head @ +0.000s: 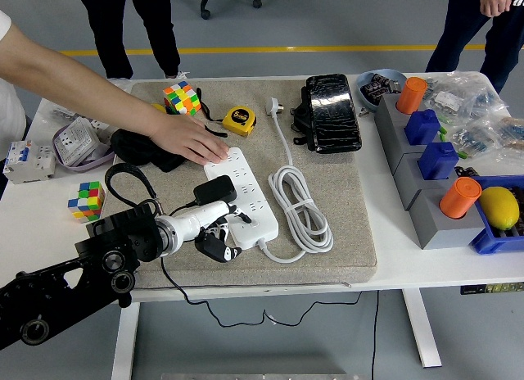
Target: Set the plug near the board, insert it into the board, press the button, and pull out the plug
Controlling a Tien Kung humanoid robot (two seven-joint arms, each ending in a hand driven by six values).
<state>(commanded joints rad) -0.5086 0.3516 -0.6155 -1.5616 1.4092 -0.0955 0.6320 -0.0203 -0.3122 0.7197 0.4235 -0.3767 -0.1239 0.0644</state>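
Bright, even overhead light, soft short shadows, sharp focus throughout, with faint glare on the white table [393,257].

Robotics lab: cluttered test table [409,261].

Up top on the grey felt mat [344,200], a multicoloured puzzle cube [181,97] sits beside the yellow tape measure [238,119]. Right side: orange cylinders [459,196] on blue-grey blocks, a yellow lemon [499,206] in the blue bin.
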